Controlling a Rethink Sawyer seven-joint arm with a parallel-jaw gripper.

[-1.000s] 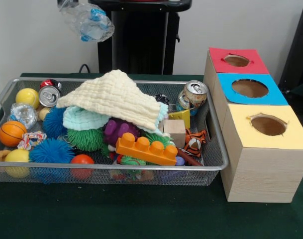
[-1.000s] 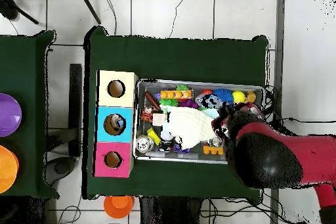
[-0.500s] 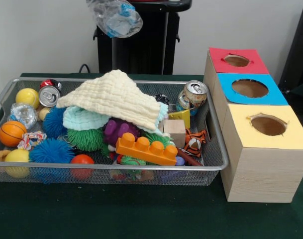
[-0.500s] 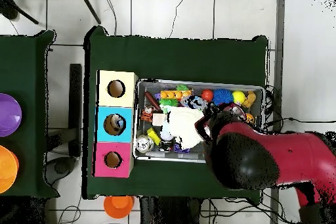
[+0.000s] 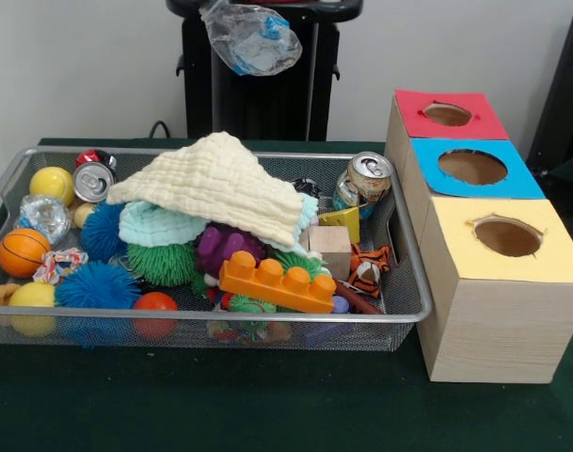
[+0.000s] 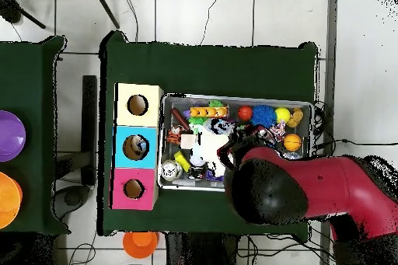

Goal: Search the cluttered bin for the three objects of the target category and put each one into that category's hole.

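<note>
Spreading under everything is the dark green cloth-covered worktop [image 5: 267, 414]. Over it in the overhead view hangs the robot's red and black arm [image 6: 311, 192], its bulk covering the middle of the bin. The silver wire-mesh bin [image 5: 408, 273] sits on the worktop, heaped with toys and scraps. Just beside it stands a row of three pale wooden boxes, each with a round hole in its top: the yellow-topped box [image 5: 531, 268] nearest the camera in the front view, the blue-topped box [image 5: 521, 179] in the middle, the red-topped box [image 5: 484, 118] farthest.

Inside the bin, a cream waffle-weave cloth [image 5: 215, 184] drapes over the pile. An orange plastic building brick [image 5: 277, 281] lies at the front, with a purple rubbery toy [image 5: 220, 247] behind it and a green spiky ball [image 5: 162, 264] and a blue spiky ball [image 5: 93, 285] to its side. A dented silver drink can [image 5: 364, 181] leans at the end of the bin toward the boxes.

A crumpled clear plastic bottle with blue label scraps [image 5: 251, 38] hangs high above the bin's far edge, off every surface. The gripper itself is mostly out of frame at the top and only partly in view at the arm's end from above, but the fingers are closed on the bottle.
</note>
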